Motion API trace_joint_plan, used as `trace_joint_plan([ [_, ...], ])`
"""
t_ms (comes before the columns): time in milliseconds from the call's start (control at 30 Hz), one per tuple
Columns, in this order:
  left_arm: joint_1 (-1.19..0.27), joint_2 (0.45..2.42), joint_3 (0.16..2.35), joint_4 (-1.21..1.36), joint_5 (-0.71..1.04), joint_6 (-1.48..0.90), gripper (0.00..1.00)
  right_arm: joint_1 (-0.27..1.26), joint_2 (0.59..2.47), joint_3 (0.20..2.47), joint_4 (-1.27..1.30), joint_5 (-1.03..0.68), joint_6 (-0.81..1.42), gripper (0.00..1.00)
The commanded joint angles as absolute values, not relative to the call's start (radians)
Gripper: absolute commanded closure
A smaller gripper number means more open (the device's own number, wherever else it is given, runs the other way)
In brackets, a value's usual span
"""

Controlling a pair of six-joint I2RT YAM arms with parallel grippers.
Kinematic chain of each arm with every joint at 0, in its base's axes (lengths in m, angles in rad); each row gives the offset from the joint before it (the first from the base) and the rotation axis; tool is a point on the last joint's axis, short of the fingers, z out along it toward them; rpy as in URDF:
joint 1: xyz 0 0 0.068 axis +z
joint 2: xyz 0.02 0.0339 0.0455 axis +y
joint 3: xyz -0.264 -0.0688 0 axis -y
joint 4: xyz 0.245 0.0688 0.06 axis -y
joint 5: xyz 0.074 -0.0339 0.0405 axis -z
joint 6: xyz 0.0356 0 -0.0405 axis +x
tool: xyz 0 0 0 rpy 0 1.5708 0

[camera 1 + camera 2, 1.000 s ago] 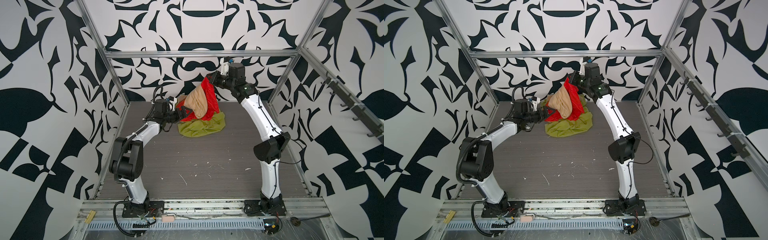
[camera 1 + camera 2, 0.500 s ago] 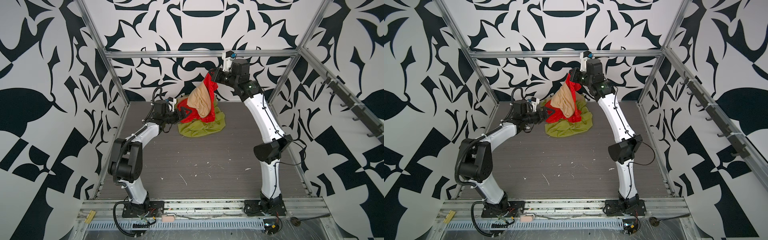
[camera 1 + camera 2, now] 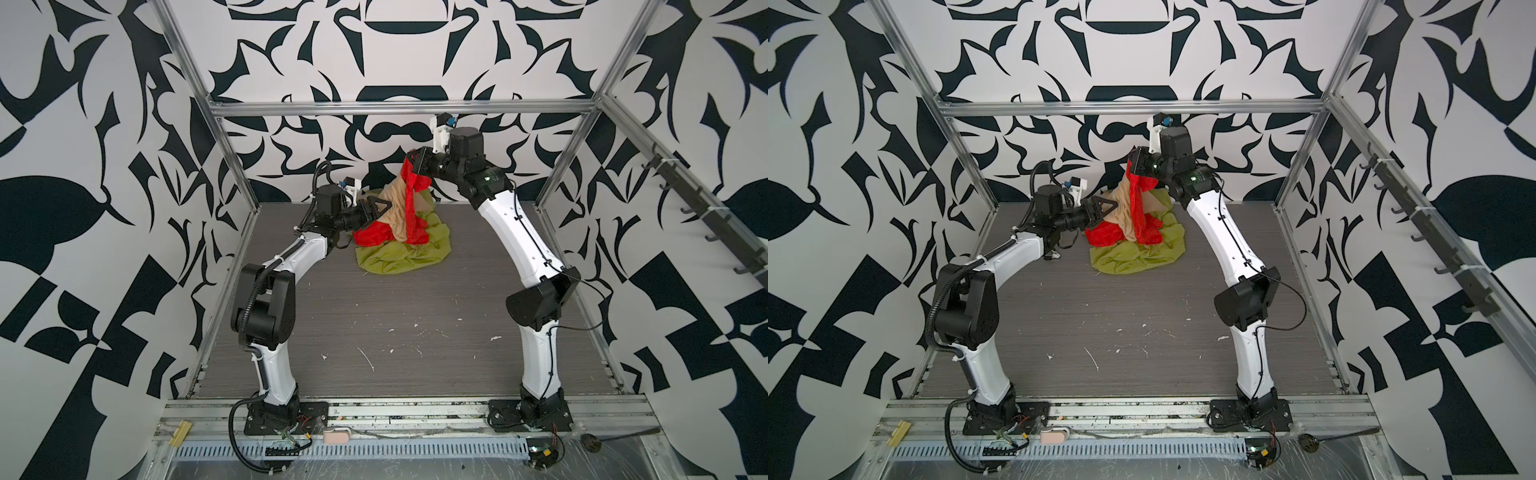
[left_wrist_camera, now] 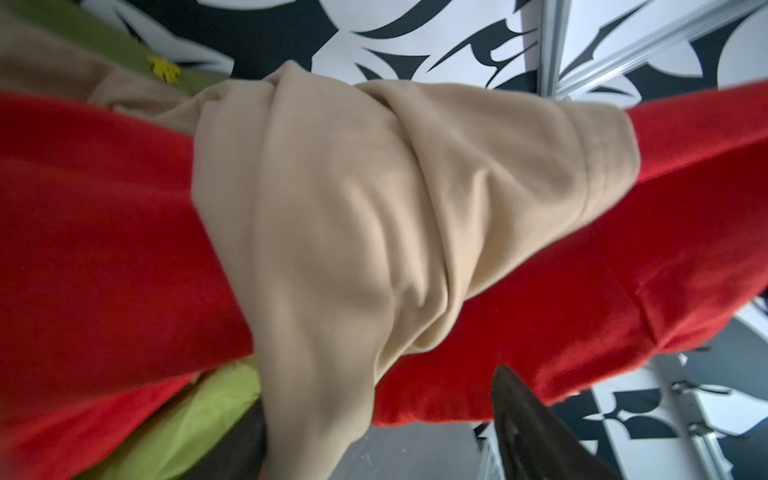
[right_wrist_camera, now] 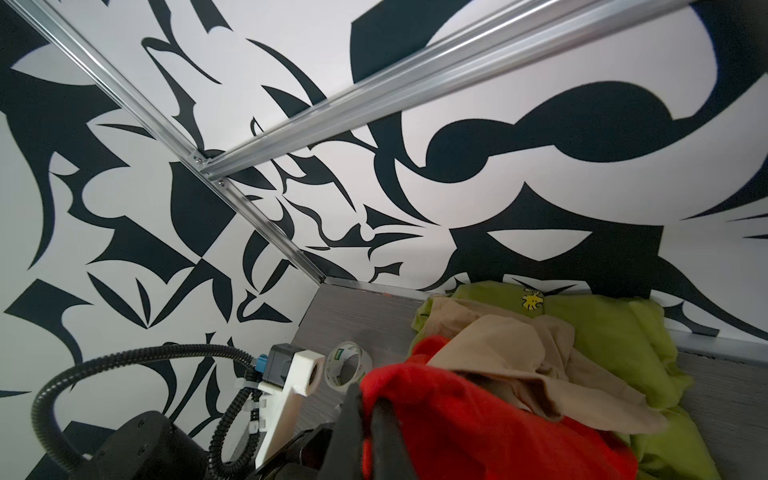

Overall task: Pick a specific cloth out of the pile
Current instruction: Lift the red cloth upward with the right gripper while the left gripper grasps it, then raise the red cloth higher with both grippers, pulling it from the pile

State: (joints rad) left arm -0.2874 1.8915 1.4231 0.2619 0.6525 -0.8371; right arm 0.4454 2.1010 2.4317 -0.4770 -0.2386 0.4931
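Black-white patterned walls [image 3: 83,124], aluminium frame [image 3: 395,109], grey woodgrain floor [image 3: 395,311] with white flecks.

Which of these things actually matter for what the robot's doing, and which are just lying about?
Part of the job:
- red cloth, pinched and lifted by the right hand
- beige cloth, draped over it
- green cloth, underneath
- left hand, open at the beige cloth

Just lying about:
- tape roll beside the cloths
- dark spoon-like tool and pink object at the front edge

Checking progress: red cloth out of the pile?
No: right gripper holds red cloth by one end; beige cloth drapes it; rest lies on green cloth.
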Motion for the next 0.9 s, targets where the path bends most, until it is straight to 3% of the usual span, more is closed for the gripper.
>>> trace_joint_plan([
  [0, -0.287, 1.895, 1.440, 0.291, 0.672, -0.858, 0.36, 0.445, 1.998, 2.427, -0.368, -0.229, 0.472, 1.00],
  [267, -0.272, 1.896, 1.420, 0.293, 0.672, -0.868, 0.50, 0.436, 1.982, 2.465, -0.387, -0.208, 0.424, 1.00],
  [867, -0.192, 1.801, 1.270, 0.315, 0.664, -0.858, 0.45, 0.436, 1.965, 2.626, -0.308, -0.016, 0.117, 1.00],
])
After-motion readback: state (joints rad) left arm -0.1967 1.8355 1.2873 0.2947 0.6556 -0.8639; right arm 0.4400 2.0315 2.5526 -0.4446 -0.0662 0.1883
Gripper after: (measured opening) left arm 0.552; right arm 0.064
